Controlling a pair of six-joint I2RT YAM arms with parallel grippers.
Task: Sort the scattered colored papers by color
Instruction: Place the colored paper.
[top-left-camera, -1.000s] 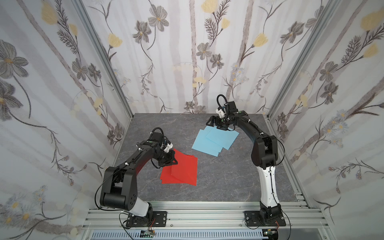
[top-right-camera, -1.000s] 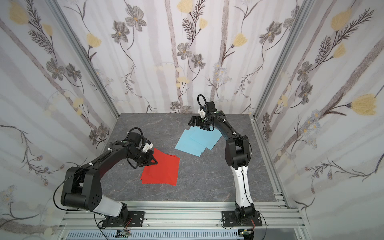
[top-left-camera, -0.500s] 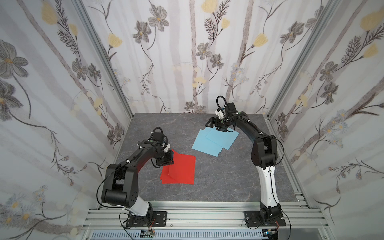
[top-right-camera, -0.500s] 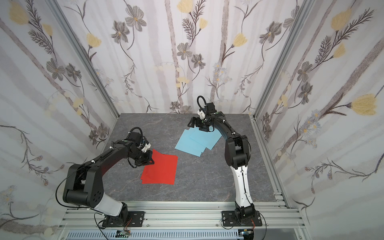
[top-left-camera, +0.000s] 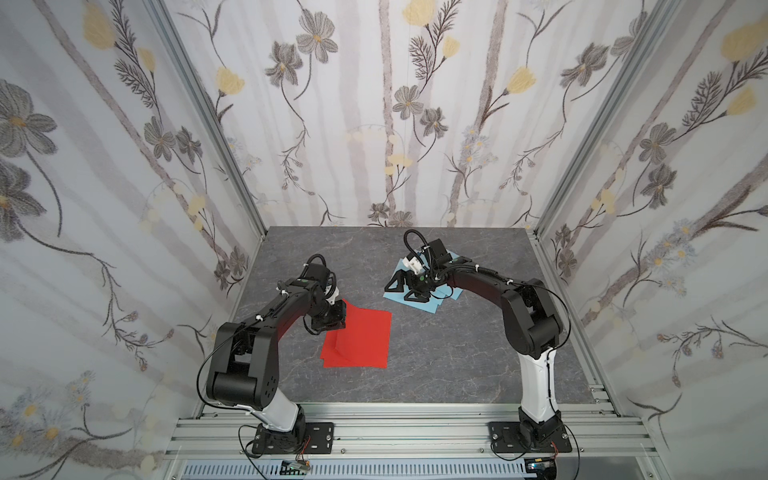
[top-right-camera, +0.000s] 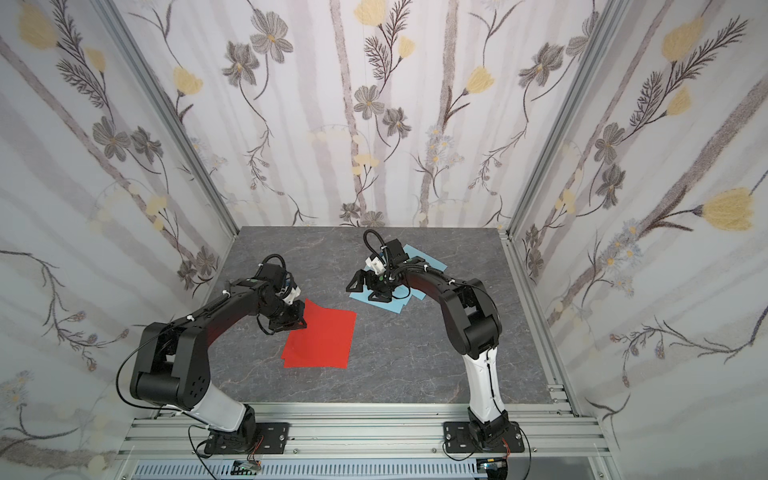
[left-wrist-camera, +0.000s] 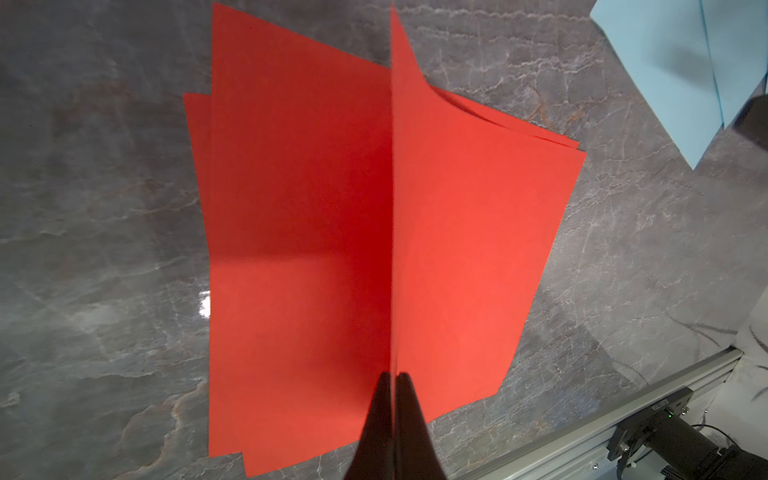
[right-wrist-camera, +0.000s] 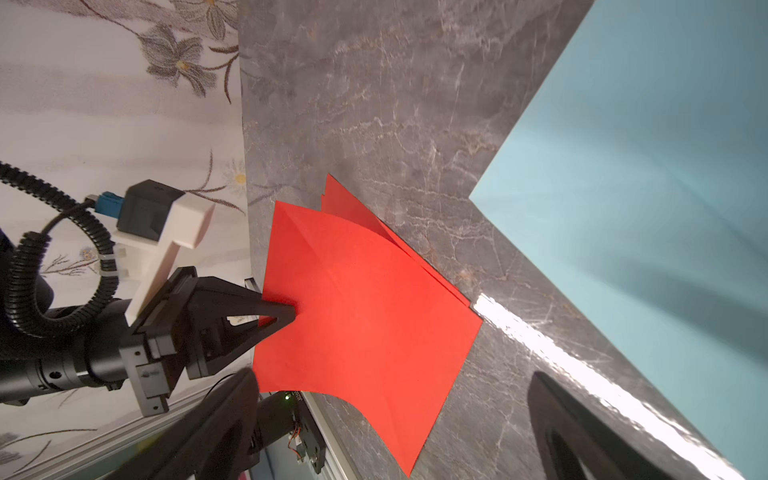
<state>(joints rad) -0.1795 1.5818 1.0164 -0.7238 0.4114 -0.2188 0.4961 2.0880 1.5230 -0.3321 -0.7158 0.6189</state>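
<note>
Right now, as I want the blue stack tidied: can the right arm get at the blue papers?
Probably yes: the right gripper hangs open at the edge of the blue papers, nothing between them.

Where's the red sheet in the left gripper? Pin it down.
The red sheet curls up off the red stack, an edge pinched in the left gripper, left of centre in both top views, apart from the blue papers.

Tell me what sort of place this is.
Likely a robot lab work cell, not a home: a left arm and right arm bolted to an aluminium rail, a grey stone-look tabletop, and flowered panels in metal framing closing it in on three sides.
</note>
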